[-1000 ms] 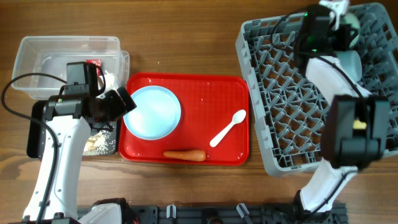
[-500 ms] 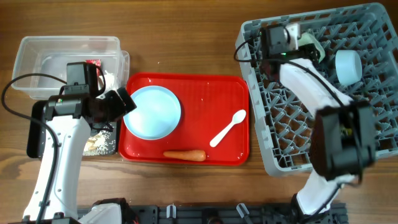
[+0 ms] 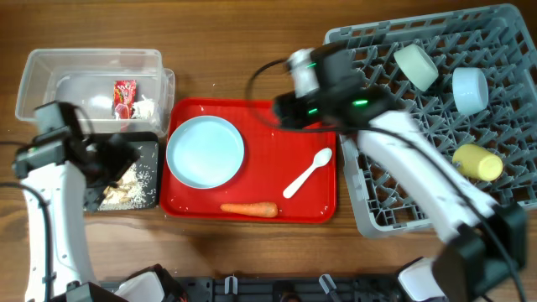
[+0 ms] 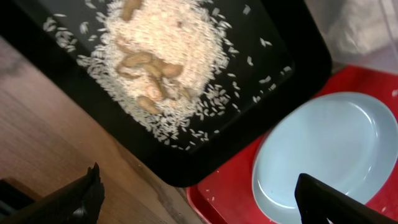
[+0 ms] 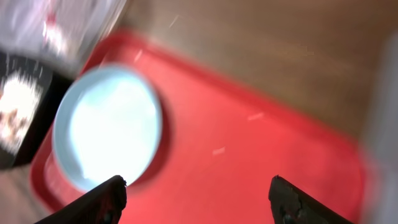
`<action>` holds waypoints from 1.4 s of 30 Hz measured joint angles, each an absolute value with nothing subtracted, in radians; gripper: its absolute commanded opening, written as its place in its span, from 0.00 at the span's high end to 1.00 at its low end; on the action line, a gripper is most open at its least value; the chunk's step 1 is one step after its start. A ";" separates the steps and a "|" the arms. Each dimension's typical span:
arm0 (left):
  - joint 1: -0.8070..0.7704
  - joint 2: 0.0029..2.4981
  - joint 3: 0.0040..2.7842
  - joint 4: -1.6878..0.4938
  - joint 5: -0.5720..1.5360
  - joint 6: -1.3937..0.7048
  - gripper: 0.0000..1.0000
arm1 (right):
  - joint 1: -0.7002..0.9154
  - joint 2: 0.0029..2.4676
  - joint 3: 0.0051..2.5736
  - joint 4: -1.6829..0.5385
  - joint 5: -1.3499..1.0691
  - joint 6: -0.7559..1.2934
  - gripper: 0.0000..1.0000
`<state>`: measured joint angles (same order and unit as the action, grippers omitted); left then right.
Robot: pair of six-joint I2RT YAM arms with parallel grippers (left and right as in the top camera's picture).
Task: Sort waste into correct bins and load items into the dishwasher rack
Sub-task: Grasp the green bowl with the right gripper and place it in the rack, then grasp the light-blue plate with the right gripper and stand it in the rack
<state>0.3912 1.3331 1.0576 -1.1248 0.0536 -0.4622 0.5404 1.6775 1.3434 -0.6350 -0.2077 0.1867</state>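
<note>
In the dishwasher rack (image 3: 377,214) at right sat green bowl (image 3: 416,66), blue bowl (image 3: 470,90) and yellow cup (image 3: 478,162); plate (image 3: 205,152), spoon (image 3: 308,172) and carrot (image 3: 249,209) lay unsorted on the red tray (image 3: 277,126); left gripper (image 4: 198,177) and right gripper (image 5: 198,182) gaped empty.

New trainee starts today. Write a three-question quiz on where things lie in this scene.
1. True or false: the carrot lies in the black tray.
2. Which sits in the dishwasher rack? A plate, B yellow cup, C spoon.
3. Fill in: the red wrapper lies in the ____.
Key: 1 false, it lies on the red tray; 2 B; 3 clear tub.
</note>
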 measured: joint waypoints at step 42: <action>0.469 1.333 1.057 -1.126 0.096 -0.471 0.00 | 0.256 1.713 1.333 -0.579 0.971 0.033 0.96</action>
